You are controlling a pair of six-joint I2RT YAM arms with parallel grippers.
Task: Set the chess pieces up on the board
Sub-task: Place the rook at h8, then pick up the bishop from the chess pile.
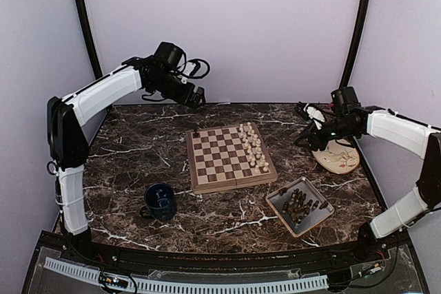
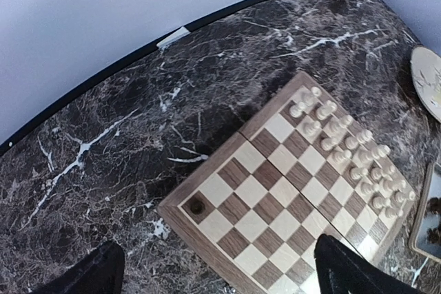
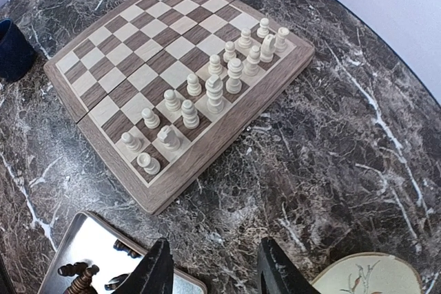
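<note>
While both arms hang above the table [image 1: 138, 144], left gripper [image 2: 219, 253]: fingers wide apart, empty.
Right gripper [image 3: 213, 246]: fingers apart, empty.
Cream-white pieces [image 1: 253, 148]: two files along the right side of the board [image 1: 219, 164].
Lone dark piece [image 2: 197, 205]: far-left corner square.
Other dark pieces [image 1: 300, 203]: heaped in the grey tray [image 1: 315, 219].

Chessboard [image 2: 255, 191] lies diagonal on dark marble table [image 2: 124, 142]. White pieces [image 2: 348, 156] stand in two rows along right edge of board. Single dark piece [image 2: 197, 205] on left corner square, rest of squares bare. Left gripper [image 2: 219, 273] above near edge of board, black fingers [image 2: 344, 270] spread wide at bottom corners, nothing between. Plate [image 2: 428, 80] rim at right edge. Tray [image 2: 427, 215] corner lower right, dark lumps inside, blurred. Pale wall [image 2: 103, 5] behind table.
</note>
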